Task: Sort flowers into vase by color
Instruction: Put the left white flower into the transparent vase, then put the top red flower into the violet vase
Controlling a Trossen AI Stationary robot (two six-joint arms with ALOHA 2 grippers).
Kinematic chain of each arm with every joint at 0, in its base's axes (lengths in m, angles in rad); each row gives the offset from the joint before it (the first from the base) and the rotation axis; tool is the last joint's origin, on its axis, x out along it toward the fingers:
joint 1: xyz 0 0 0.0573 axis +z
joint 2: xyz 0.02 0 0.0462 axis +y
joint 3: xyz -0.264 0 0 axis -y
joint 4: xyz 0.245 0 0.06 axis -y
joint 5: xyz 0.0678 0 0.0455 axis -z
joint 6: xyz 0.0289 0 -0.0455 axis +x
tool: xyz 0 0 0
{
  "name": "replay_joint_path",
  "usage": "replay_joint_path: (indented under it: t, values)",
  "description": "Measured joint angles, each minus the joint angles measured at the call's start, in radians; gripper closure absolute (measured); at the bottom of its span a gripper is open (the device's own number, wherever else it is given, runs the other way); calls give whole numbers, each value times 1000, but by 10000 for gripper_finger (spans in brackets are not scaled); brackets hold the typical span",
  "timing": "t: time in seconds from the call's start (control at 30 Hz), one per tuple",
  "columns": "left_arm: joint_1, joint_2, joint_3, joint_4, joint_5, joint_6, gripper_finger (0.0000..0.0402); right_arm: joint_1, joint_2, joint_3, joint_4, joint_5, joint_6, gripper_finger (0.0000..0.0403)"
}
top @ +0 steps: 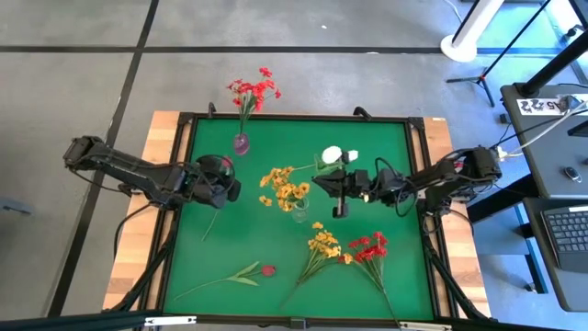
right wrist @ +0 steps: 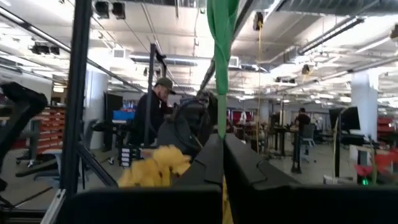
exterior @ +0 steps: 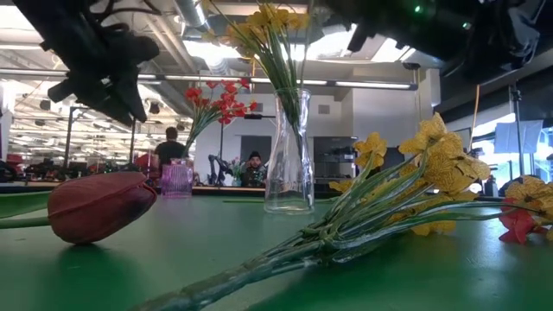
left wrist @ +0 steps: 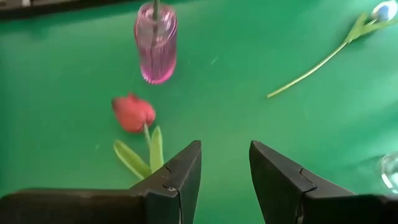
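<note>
The right gripper hangs over the middle of the green table, its fingers pinched tight on a thin green stem whose white bloom shows just beyond it toward the far edge. Right beside it stands the clear vase already holding yellow-orange flowers. The left gripper hovers above the left half of the mat with its fingers partly apart and nothing between them; in its own view a dark pink-red bud lies on the mat near the pink vase. That pink vase stands at the far side with red flowers in it. Near the front edge lie a loose yellow bunch, a red bunch touching it, and another dark pink-red bud on its stem
</note>
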Motion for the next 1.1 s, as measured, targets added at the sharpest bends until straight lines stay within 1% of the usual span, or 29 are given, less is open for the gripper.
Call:
replay_joint_path:
  t: [0.2, 0.33, 0.43, 0.57, 0.8, 0.93, 1.1]
  values:
    - [10, 1, 0, -7, 33, -2, 271, -36, 20, 0, -53, -5, 38, 396]
    - [10, 1, 0, -7, 34, -9, 271, -34, 20, 0, -90, -11, 34, 372]
    - [10, 1, 0, -7, 50, -23, 271, -33, 18, 0, -124, -19, 24, 341]
    - [10, 1, 0, -7, 70, -29, 271, -34, -9, 0, -236, -19, 25, 286]
    - [10, 1, 0, -8, 85, -45, 271, -33, -130, 0, -500, -20, 47, 195]
    - [10, 1, 0, -8, 85, -49, 271, -33, -211, 0, -633, -20, 45, 162]
    - [10, 1, 0, -8, 85, -49, 271, -33, -325, 0, -796, -20, 40, 135]
